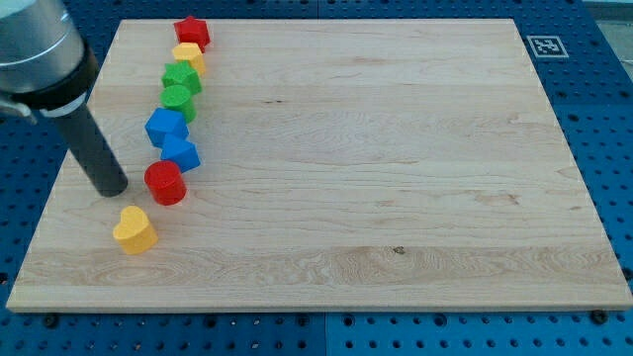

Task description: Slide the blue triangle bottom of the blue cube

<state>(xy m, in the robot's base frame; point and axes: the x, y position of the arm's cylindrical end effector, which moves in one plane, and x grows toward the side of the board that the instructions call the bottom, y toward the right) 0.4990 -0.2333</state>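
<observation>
The blue cube (165,127) sits near the view's left side of the wooden board. The blue triangle (181,153) lies just below it and slightly right, touching it. A red cylinder (165,183) sits right under the triangle. My tip (111,188) rests on the board to the left of the red cylinder, a short gap away, and below-left of the blue triangle.
Above the blue cube runs a column of blocks: a green cylinder (178,100), a green star (182,77), a yellow block (188,55) and a red star (192,32). A yellow heart (135,230) lies below my tip. The board's left edge (61,188) is close.
</observation>
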